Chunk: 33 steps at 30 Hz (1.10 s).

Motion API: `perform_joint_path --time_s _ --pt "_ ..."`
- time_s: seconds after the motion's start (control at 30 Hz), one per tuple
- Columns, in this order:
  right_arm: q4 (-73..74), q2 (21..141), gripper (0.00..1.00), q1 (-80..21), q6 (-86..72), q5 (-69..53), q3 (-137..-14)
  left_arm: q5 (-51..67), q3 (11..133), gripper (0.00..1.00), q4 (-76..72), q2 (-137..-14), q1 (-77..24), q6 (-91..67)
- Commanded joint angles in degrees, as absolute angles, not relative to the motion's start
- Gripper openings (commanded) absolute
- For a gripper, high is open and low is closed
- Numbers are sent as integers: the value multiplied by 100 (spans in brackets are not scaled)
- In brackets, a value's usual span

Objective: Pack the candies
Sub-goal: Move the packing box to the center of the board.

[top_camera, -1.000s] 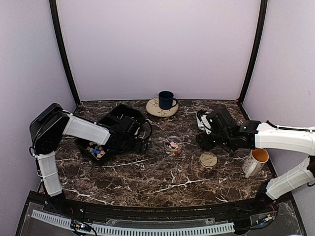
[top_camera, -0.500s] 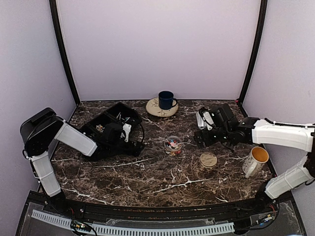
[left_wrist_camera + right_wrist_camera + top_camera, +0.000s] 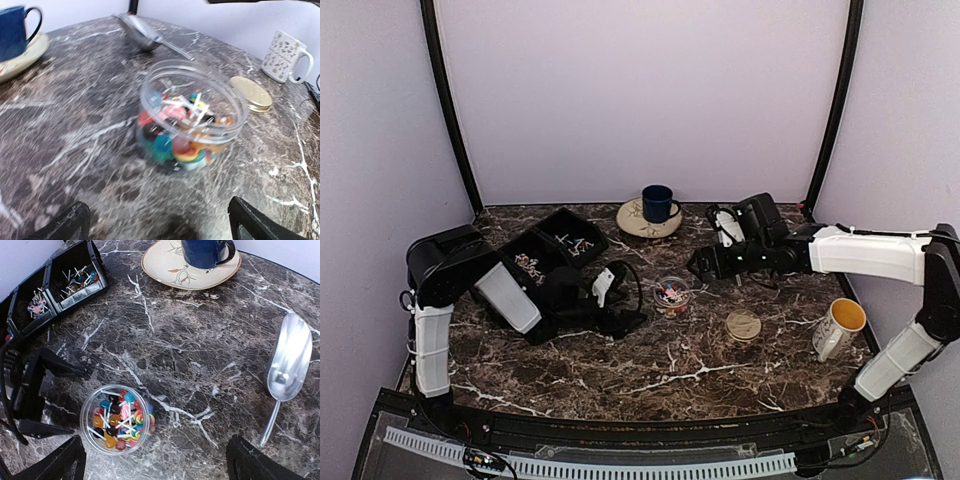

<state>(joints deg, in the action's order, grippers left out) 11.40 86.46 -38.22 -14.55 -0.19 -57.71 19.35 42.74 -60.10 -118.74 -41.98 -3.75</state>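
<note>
The candies (image 3: pixel 117 417) are small lollipops in many colours, heaped in a clear round jar (image 3: pixel 671 296) with no lid at mid-table. More candies (image 3: pixel 75 277) lie in the black three-part tray (image 3: pixel 548 248) at the back left. My left gripper (image 3: pixel 160 220) is open, low over the table just left of the jar (image 3: pixel 192 117), with nothing between its fingers. My right gripper (image 3: pixel 157 460) is open too, hovering above and right of the jar. The gold lid (image 3: pixel 743 324) lies flat to the right of the jar.
A metal scoop (image 3: pixel 287 365) lies on the table under my right arm. A blue mug (image 3: pixel 657 203) stands on a plate (image 3: pixel 633 222) at the back. A white mug (image 3: pixel 840 328) stands at the right, near the lid.
My left gripper has swung right, from over the tray to beside the jar. My right gripper has moved back and left, away from the lid, and opened wider.
</note>
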Motion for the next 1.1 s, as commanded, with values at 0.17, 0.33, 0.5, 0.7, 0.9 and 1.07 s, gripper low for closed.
perform_joint_path --time_s 0.17,0.33,0.5,0.7,0.9,1.07 --pt "534 9404 97 -3672 -1784 -1355 -6269 2973 4543 99 -8279 -12878 -4280 83" --pt "354 9614 99 -3639 -1886 -1834 -6300 3285 5047 99 -8324 -13326 -4301 -37" --pt "277 9648 97 -3639 -1976 -2030 -6265 2979 5520 99 -7497 -13512 -4374 160" --pt "340 9507 94 -3639 -1995 -2113 -6208 3051 5693 99 -7397 -13726 -4434 235" --pt "947 8815 94 -3639 -1568 -1407 -5984 3160 5826 99 -7359 -13854 -4448 254" --pt "1754 8267 94 -3638 -1315 -716 -5711 3361 5953 96 -7419 -14002 -4459 170"
